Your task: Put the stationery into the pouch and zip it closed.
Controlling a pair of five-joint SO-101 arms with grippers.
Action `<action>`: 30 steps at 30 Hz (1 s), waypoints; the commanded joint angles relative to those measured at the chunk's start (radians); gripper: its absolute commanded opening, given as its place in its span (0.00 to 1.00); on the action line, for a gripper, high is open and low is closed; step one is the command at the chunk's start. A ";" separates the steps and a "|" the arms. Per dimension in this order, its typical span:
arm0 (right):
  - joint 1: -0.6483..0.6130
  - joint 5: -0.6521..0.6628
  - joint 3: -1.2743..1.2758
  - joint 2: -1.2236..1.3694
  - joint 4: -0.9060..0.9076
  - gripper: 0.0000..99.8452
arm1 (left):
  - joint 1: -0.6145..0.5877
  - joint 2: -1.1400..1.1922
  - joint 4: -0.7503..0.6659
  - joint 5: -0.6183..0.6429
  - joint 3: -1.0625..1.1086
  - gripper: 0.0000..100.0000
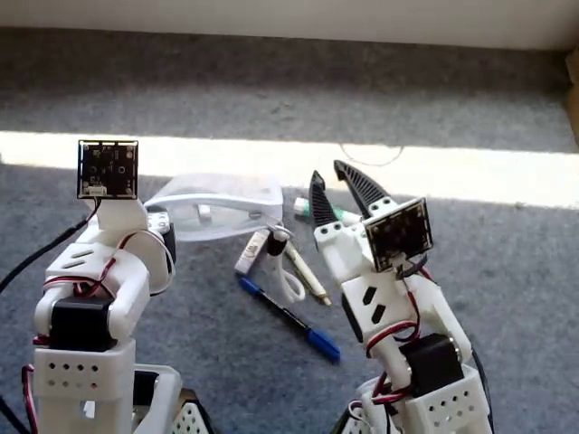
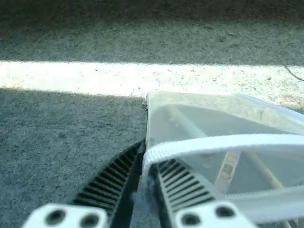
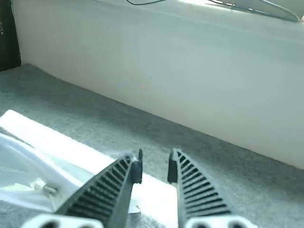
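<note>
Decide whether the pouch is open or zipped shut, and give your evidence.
Open. The pouch gapes at its mouth, the two white zipper edges standing apart; the left hand pinches one edge.

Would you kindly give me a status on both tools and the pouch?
Left tool shut on pouch rim. Right tool open, raised, empty. Pouch mouth open. Blue pen lies outside it.

High camera looks down from the near side, across the grey carpet (image 1: 271,90) toward the wall (image 1: 271,11). Left wrist camera sits low, right up against the pouch (image 2: 213,118). Right wrist camera tilts up at the wall, catching that pouch at its edge too.
</note>
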 commanded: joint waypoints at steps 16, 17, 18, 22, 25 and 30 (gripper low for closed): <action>0.119 0.008 -0.174 0.516 0.007 0.10 | -0.013 -0.002 -0.015 -0.008 -0.001 0.01; 0.120 0.008 -0.185 0.532 0.007 0.10 | -0.013 -0.002 -0.015 -0.008 -0.001 0.01; 0.120 0.008 -0.196 0.550 0.007 0.10 | -0.013 -0.002 -0.015 -0.008 -0.001 0.01; 0.122 0.080 -0.251 0.647 0.077 0.10 | -0.013 -0.002 -0.015 -0.008 -0.001 0.01; 0.122 0.097 -0.321 0.736 0.150 0.10 | -0.013 -0.002 -0.015 -0.008 -0.001 0.01; 0.122 0.098 -0.446 0.872 0.272 0.10 | -0.013 -0.002 -0.015 -0.008 -0.001 0.01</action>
